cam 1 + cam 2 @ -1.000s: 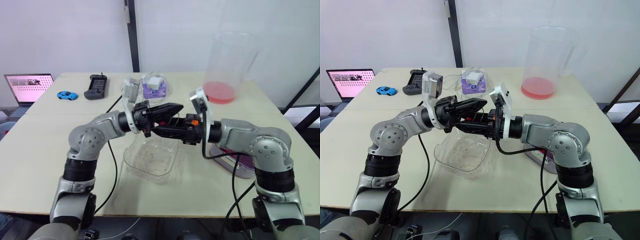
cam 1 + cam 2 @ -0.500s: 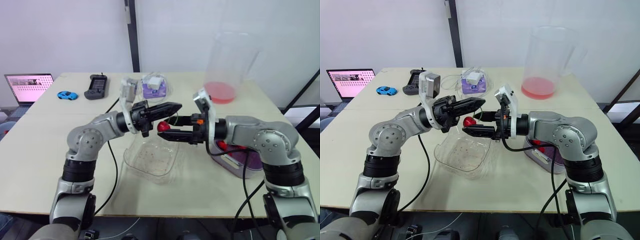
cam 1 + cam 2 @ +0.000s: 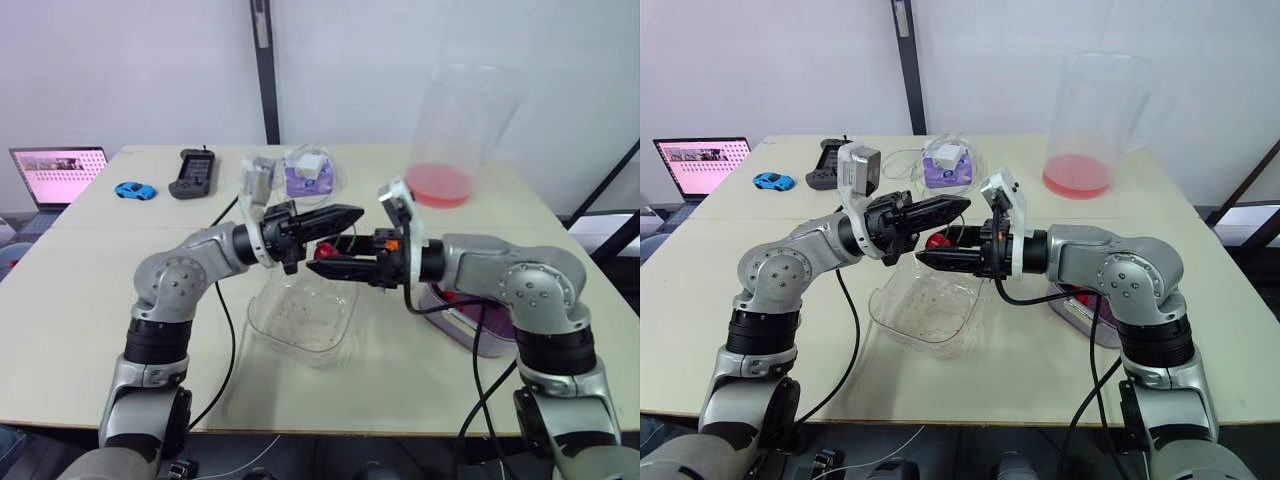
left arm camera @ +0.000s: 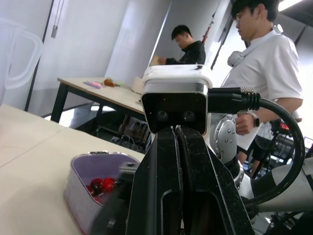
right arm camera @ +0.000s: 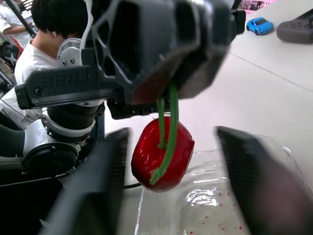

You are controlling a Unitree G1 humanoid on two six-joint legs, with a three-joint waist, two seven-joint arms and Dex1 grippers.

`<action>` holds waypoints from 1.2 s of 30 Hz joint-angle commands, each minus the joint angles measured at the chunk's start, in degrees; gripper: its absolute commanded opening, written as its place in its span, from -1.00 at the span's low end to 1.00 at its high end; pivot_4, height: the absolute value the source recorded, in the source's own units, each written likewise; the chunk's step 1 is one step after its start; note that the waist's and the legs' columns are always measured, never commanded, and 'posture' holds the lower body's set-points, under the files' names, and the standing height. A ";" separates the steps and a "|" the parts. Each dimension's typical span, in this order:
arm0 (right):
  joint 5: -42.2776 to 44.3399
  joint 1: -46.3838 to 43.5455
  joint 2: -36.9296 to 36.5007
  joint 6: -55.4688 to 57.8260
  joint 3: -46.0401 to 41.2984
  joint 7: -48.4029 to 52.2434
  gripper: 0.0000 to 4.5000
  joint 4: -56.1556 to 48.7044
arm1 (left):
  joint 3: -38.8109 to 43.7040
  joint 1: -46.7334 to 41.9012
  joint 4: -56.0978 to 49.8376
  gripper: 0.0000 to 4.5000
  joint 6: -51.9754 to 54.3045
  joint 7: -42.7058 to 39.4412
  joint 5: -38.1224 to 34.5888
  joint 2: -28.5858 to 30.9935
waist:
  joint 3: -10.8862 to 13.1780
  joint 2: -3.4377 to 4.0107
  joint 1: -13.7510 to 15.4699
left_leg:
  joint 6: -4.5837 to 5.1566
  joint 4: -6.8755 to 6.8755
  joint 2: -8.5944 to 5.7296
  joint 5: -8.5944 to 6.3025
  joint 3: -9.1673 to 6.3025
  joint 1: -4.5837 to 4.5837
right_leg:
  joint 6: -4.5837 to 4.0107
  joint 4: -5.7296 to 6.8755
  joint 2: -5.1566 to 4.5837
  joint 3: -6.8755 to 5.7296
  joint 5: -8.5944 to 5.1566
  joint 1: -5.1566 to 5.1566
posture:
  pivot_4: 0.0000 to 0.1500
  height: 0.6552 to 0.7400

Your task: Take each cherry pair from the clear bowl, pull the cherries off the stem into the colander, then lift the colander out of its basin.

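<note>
Right wrist view: left gripper (image 3: 350,213) pinched tight on the stem (image 5: 169,115), one cherry (image 5: 161,154) hanging; right gripper (image 5: 173,132) spread wide, flanking it, holding nothing. Below, the clear bowl (image 3: 300,320) looks empty; cherries (image 4: 100,185) lie in the purple colander (image 4: 98,155), lift outstanding.

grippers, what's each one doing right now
left gripper: shut on stem, cherry hanging below
right gripper: open, jaws either side of the cherry

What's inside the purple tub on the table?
Red cherries lie at the bottom of the purple tub. Its near wall and the robot's right arm cover part of the inside, so I cannot tell how many there are.
</note>
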 commanded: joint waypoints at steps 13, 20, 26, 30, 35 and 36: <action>1.22 1.36 -1.18 0.89 -0.86 0.23 -0.52 -3.47 | 1.00 -1.05 -1.11 -1.00 -1.19 -0.64 -0.12 0.22 | 0.00 0.00 0.00 | 0.00 0.00 0.00 0.00 0.00 0.00 | 0.00 0.00 0.01 0.00 0.00 0.00 | 1.00 0.84; -0.03 4.13 -3.47 2.35 2.85 1.97 -0.52 -5.50 | 0.85 -1.35 -0.59 -1.00 -1.68 -1.10 0.29 0.20 | 0.00 0.00 -0.04 | 0.01 0.00 0.00 0.00 0.00 0.00 | 0.00 -0.01 0.01 0.00 0.00 0.00 | 1.00 0.84; 0.54 5.08 -4.79 3.45 2.58 2.14 -0.52 -6.51 | 0.92 -1.36 -0.52 -1.00 -1.70 -1.34 0.59 -0.15 | 0.00 0.00 0.03 | 0.00 0.00 0.00 0.00 0.00 0.00 | 0.00 -0.01 0.00 0.00 0.00 0.00 | 1.00 0.84; 0.57 5.62 -6.07 4.44 3.80 2.70 -0.52 -7.37 | 0.68 -1.57 -0.31 -1.00 -2.00 -1.34 0.73 -0.73 | 0.00 0.00 0.05 | 0.01 0.00 0.00 0.00 0.00 0.00 | 0.00 -0.01 0.00 0.00 0.00 0.00 | 1.00 0.84; -0.31 6.12 -6.52 5.86 5.83 2.74 -0.52 -7.73 | 0.58 -2.11 0.31 -1.00 -2.59 -1.63 1.24 -1.35 | 0.01 0.02 -0.06 | 0.01 0.00 0.00 0.00 0.00 0.00 | 0.00 -0.01 0.02 0.01 0.00 0.00 | 1.00 0.84; -0.54 6.14 -6.61 6.05 6.15 2.74 -0.52 -7.74 | 0.58 -2.20 0.44 -1.00 -2.75 -1.66 1.31 -1.36 | 0.01 0.02 0.00 | 0.01 0.01 0.00 0.00 0.00 0.00 | 0.00 -0.01 0.02 0.01 0.00 0.00 | 1.00 0.84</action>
